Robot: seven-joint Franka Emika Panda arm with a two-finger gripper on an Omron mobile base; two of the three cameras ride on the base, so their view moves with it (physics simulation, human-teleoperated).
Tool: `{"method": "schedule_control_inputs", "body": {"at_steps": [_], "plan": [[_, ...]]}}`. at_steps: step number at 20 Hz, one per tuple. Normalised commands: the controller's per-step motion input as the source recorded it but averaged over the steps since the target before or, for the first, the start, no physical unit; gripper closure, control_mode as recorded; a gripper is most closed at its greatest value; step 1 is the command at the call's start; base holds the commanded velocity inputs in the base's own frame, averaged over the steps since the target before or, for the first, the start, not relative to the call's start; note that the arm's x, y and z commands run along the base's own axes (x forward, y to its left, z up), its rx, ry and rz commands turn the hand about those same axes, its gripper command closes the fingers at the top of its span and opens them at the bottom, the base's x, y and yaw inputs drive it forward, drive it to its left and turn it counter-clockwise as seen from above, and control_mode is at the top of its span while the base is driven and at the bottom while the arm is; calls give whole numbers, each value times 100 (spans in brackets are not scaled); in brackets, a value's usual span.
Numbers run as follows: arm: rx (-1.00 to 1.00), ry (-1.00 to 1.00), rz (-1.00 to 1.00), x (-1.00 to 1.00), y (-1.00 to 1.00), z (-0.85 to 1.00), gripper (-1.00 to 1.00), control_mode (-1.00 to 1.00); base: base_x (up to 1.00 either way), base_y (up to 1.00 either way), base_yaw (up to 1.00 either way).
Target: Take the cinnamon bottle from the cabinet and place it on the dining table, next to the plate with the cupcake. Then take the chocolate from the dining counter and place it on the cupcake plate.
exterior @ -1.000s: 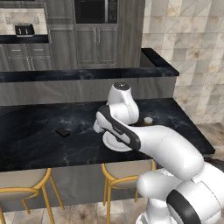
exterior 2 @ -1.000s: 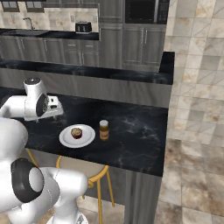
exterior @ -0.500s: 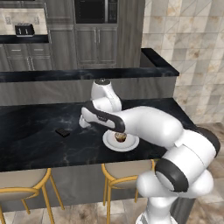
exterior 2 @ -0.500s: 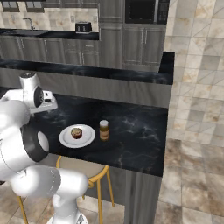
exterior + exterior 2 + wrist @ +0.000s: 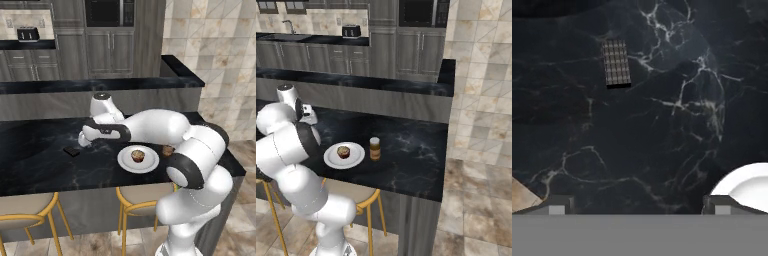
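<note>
Chocolate (image 5: 71, 151) lay flat on the black marble dining counter (image 5: 35, 160), well in from the front edge and apart from everything else; in the hand view (image 5: 616, 63) I read it as a small brown ridged bar, up and left of centre, with bare marble between it and the finger tips. My gripper (image 5: 84, 141) hung just above the counter, a little to the right of the bar and nearer the back edge, not touching it. The two dark finger tips (image 5: 557, 205) stood wide apart at the bottom of the hand view with nothing between them, so I logged the jaws as spread and carrying nothing. Right of the gripper sat the white plate (image 5: 127, 162) with the cupcake (image 5: 138, 156) at its middle, toward the front edge; a curve of that plate (image 5: 747, 185) showed at the lower right of the hand view. From the right base view the plate (image 5: 332, 159) and cupcake (image 5: 343, 152) read clearly, and the cinnamon bottle (image 5: 374, 148) stood upright just beside the plate on the side toward the counter's right end. In the left base view the bottle (image 5: 167, 150) was mostly hidden behind the arm. A toaster (image 5: 28, 34) sat on the far back counter.
</note>
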Motion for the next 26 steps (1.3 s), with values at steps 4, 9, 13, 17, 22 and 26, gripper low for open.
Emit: {"method": "schedule_control_inputs", "body": {"at_steps": [4,9,13,17,22,26], "plan": [[0,1,3,39,41,-22,-100,-100,0,0,0],[0,4,5,44,29,-19,-100,-100,0,0,0],[0,11,5,40,30,-22,-100,-100,0,0,0],[0,13,5,38,30,-19,-100,-100,0,0,0],[0,10,4,37,32,-23,-100,-100,0,0,0],[-1,8,1,29,19,-20,-100,-100,0,0,0]]}}
